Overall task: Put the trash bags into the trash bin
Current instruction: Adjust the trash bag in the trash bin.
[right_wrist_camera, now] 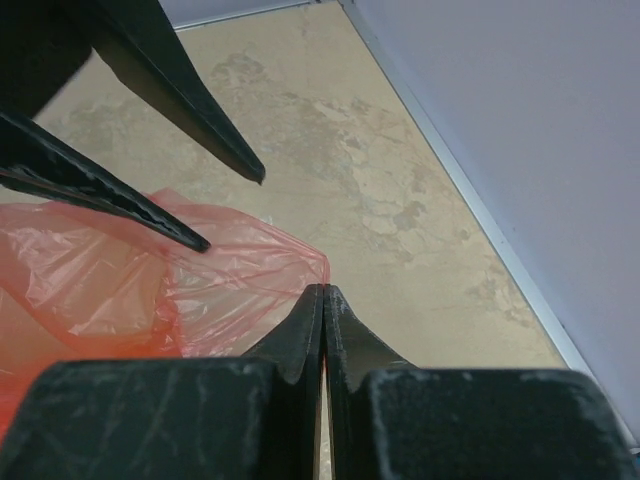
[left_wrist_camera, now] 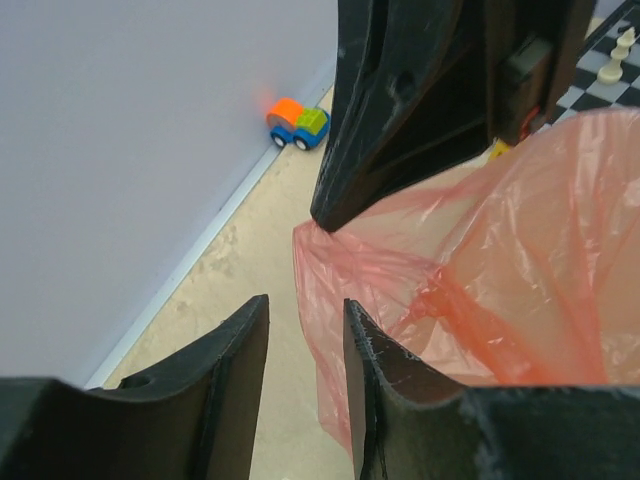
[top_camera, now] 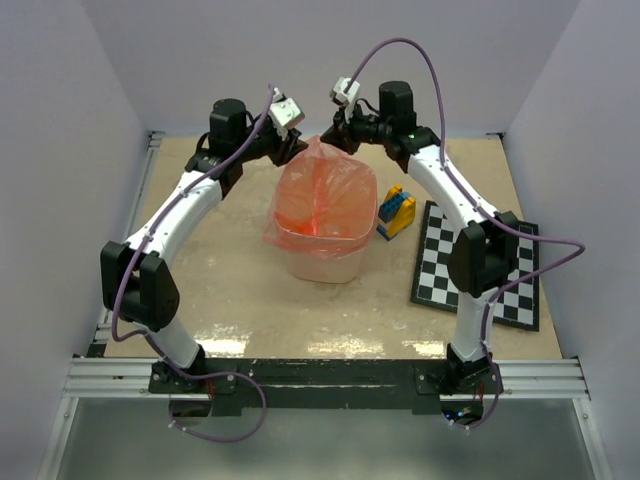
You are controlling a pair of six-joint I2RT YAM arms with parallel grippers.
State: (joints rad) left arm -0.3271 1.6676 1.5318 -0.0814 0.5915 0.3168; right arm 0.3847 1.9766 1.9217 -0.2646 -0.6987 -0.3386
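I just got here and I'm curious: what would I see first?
A bright red bag puffing out of the cream bin in the middle of the table. Two robot pincers meet at its far rim: the right pincer pinched shut on the bag's edge, the left pincer open beside it.

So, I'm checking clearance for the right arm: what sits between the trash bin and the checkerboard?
Yellow-and-blue toy blocks sit between the trash bin and the checkerboard, as the top view shows.
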